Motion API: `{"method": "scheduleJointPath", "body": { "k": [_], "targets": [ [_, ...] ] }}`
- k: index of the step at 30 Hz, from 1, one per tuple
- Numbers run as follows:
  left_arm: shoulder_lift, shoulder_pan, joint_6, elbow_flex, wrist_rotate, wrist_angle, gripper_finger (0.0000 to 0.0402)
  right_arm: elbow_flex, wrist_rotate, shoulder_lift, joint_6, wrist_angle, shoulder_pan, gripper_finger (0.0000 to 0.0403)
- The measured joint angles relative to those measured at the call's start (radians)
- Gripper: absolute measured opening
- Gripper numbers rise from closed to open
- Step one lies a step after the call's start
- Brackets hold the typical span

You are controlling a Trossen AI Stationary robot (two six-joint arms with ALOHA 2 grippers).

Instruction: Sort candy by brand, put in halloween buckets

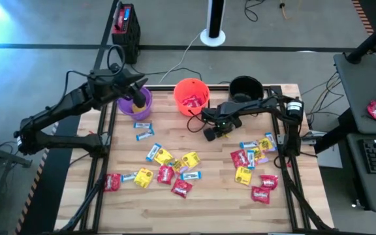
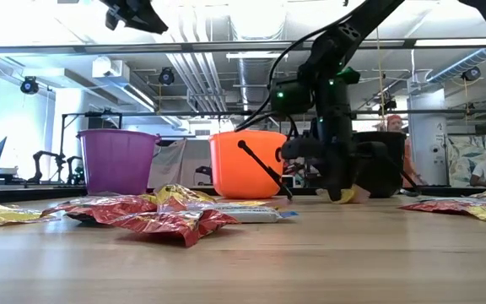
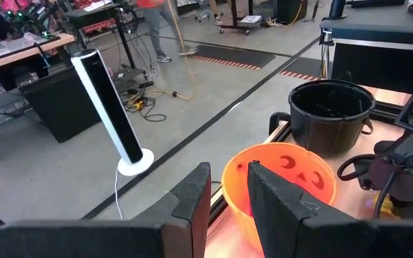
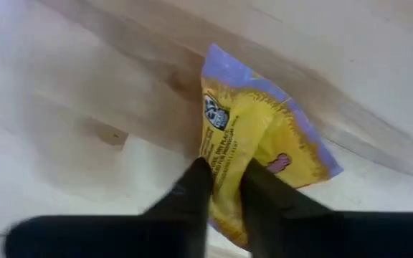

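Candy packets in red, yellow and blue-and-white wrappers lie scattered on the wooden table, one cluster at the near middle point(image 1: 168, 166) and one at the right point(image 1: 253, 160). At the far edge stand the purple bucket point(image 1: 126, 106), the orange bucket point(image 1: 181, 88) with red packets inside, and the black bucket point(image 1: 245, 85). My right gripper point(image 1: 212, 134) points down in front of the orange bucket, shut on a yellow packet point(image 4: 264, 136). My left gripper point(image 1: 138, 99) hangs over the purple bucket, its fingers point(image 3: 192, 193) a narrow gap apart with nothing between them. My right gripper pinches the yellow packet between its two fingers point(image 4: 196, 188), on the printed face close to one edge point(image 4: 228, 168). The fingers come from above, pointing down. The packet sits at table level point(image 2: 350, 196), its purple-trimmed far end spread on the wood.
Two blue-and-white packets point(image 1: 143, 129) lie loose near the purple bucket. The orange bucket's thin black handle point(image 2: 264, 169) hangs down its front toward the table. Bare wood lies between the buckets and the candy clusters. The table's frame rails point(image 1: 103, 140) run along both sides.
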Motion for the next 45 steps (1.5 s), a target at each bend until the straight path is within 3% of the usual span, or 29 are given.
{"method": "scheduleJointPath", "body": {
  "k": [7,13,17,22,28,33,41,45],
  "targets": [
    [0.006,0.0,0.0,0.0,0.038,0.002,0.0078,-0.006,-0.017,-0.116,-0.066,0.0,-0.001,0.0026],
    [0.007,0.0,-0.03,0.025,0.279,0.005,0.0078,-0.003,-0.171,-0.329,-0.172,0.1,-0.007,0.0024],
    [0.039,0.009,-0.084,0.057,0.483,0.004,0.0078,-0.003,-0.306,-0.434,-0.222,0.333,-0.024,0.0022],
    [0.108,0.028,-0.075,0.065,0.674,0.049,0.0078,-0.003,-0.396,-0.455,-0.23,0.747,-0.08,0.002],
    [0.218,0.097,-0.09,0.062,1.058,0.198,0.0078,0.0,-0.754,-0.369,-0.128,1.16,-0.148,0.0019],
    [0.287,0.105,-0.2,0.083,1.098,0.296,0.008,-0.002,-1.002,-0.293,0.118,1.441,-0.16,0.0019],
    [0.361,0.103,-0.211,0.144,1.096,0.292,0.0159,0.015,-1.048,-0.269,0.186,1.527,-0.157,0.0017],
    [0.406,0.104,-0.232,0.178,1.148,0.298,0.0205,0.034,-1.051,-0.275,0.172,1.529,-0.158,0.0017]
  ]
}}
